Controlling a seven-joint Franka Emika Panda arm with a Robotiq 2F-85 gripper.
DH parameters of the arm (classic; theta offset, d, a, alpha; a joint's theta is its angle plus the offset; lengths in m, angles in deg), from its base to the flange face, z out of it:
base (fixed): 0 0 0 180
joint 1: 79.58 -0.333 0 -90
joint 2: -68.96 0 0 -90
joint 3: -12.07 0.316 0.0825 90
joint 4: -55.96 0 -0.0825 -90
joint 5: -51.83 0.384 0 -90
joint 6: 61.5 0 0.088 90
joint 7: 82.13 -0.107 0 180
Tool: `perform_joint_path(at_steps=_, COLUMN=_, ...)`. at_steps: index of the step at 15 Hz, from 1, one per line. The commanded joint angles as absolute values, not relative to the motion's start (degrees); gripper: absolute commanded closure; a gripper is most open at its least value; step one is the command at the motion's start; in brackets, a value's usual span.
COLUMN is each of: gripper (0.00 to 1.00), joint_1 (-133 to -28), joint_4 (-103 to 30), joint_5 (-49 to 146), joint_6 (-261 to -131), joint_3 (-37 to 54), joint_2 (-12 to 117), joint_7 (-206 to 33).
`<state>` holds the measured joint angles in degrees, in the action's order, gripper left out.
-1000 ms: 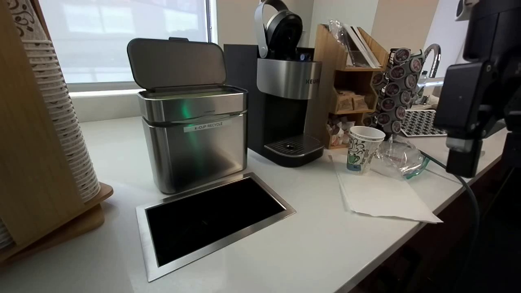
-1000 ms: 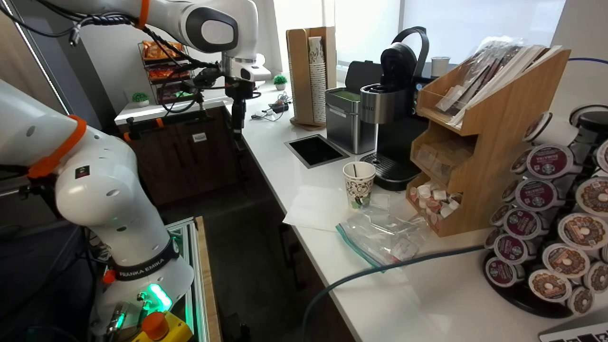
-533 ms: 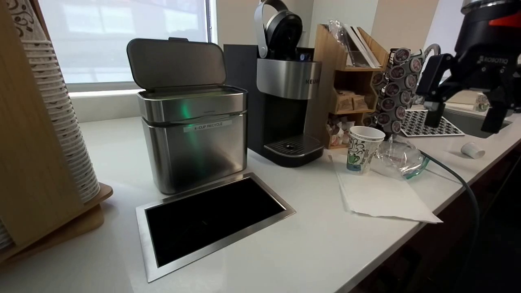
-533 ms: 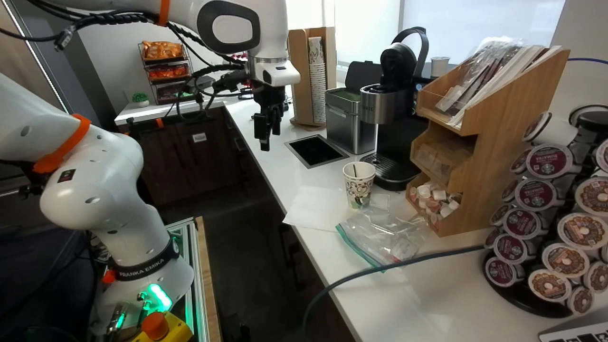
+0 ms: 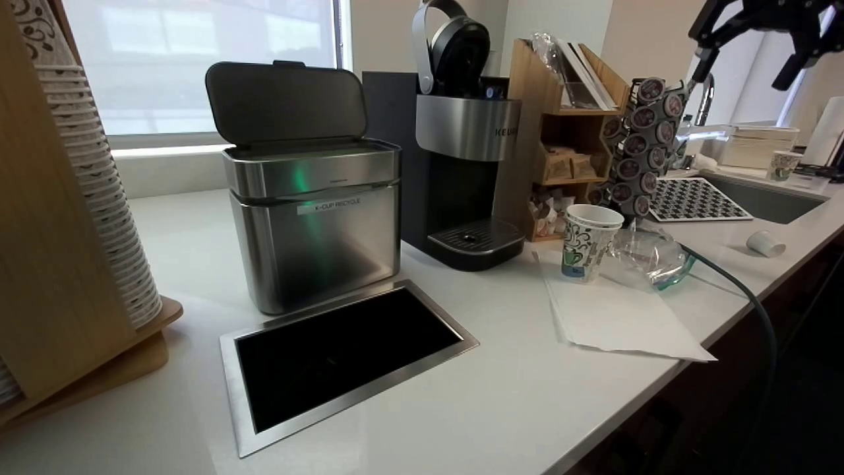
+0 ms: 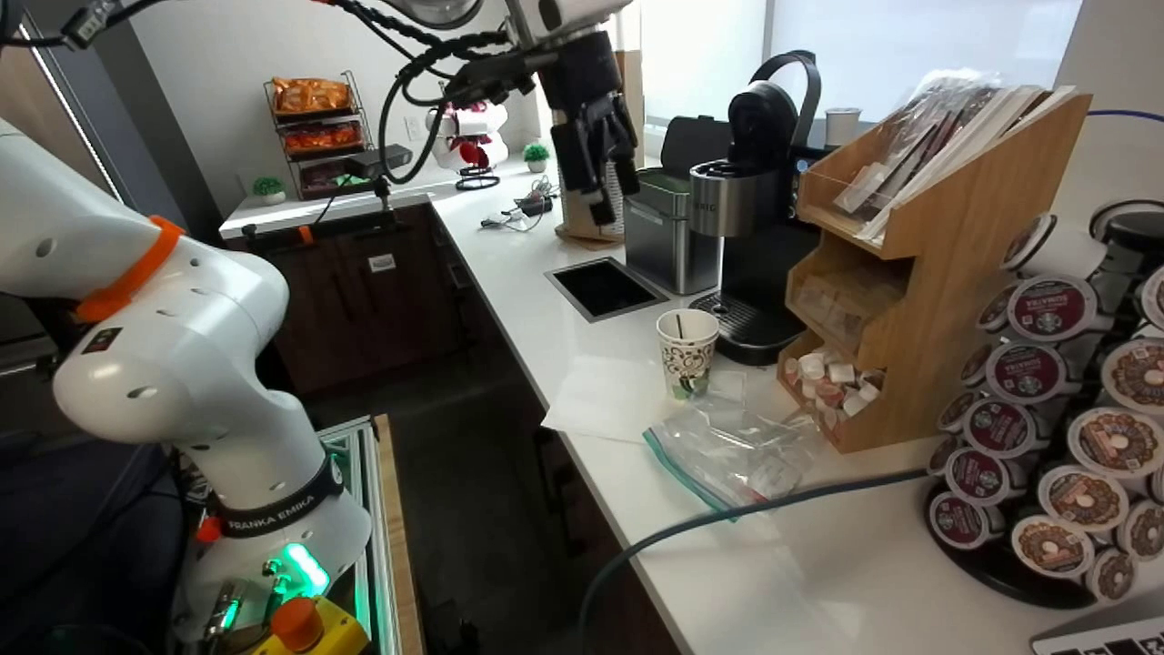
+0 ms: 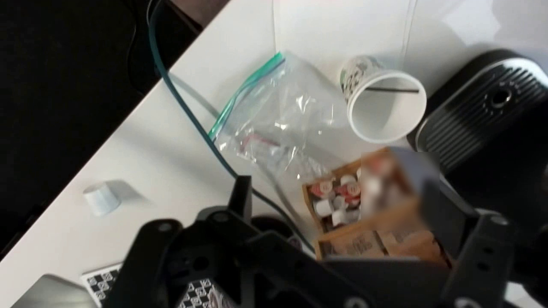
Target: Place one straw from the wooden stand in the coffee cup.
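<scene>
1. Snack rack (image 6: pixel 314 136): in an exterior view, well left of claw (image 6: pixel 615 201).
2. Claw: up above counter (image 6: pixel 782 582), tips pointing down; fingers (image 7: pixel 242 194) parted wide in wrist view, released.
3. Steel bin (image 6: pixel 655 246): just right of claw in frame, and lower; lid (image 6: pixel 698 146) upright.
4. Paper cup (image 6: pixel 688 359): upright on counter, below and right of claw. One dark straw (image 7: pixel 391 90) slants inside it, clear in wrist view.
5. Clear zip bag (image 6: pixel 727 446): crumpled on counter, beside cup, below and right of claw.
6. Coffee maker (image 6: pixel 759 264): right of claw, near cup.
7. Wooden stand (image 6: pixel 950 291): farther right of claw. Top compartment: dark sticks (image 6: pixel 917 150) and white strips (image 6: pixel 946 164), tilted, some in clear wrap (image 6: pixel 959 84). Bottom compartment: small tubs (image 6: pixel 841 374).
8. Pod carousel (image 6: pixel 1028 371): farthest right of claw.
</scene>
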<state>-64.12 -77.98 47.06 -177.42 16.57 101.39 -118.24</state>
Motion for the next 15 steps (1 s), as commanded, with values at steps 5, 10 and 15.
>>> perform_joint_path(at_steps=5, gripper=0.00, joint_1=-64.83, joint_4=-73.03, joint_5=43.93, joint_6=-177.55, joint_3=15.33, joint_2=98.77, joint_7=-120.04)
perform_joint_path(at_steps=10, gripper=0.00, joint_1=-64.29, joint_4=-73.51, joint_5=42.28, joint_6=-178.28, joint_3=16.01, joint_2=98.89, joint_7=-121.03)
perform_joint_path(at_steps=15, gripper=0.00, joint_1=-62.17, joint_4=-70.54, joint_5=31.02, joint_6=-185.24, joint_3=15.65, joint_2=95.34, joint_7=-118.45)
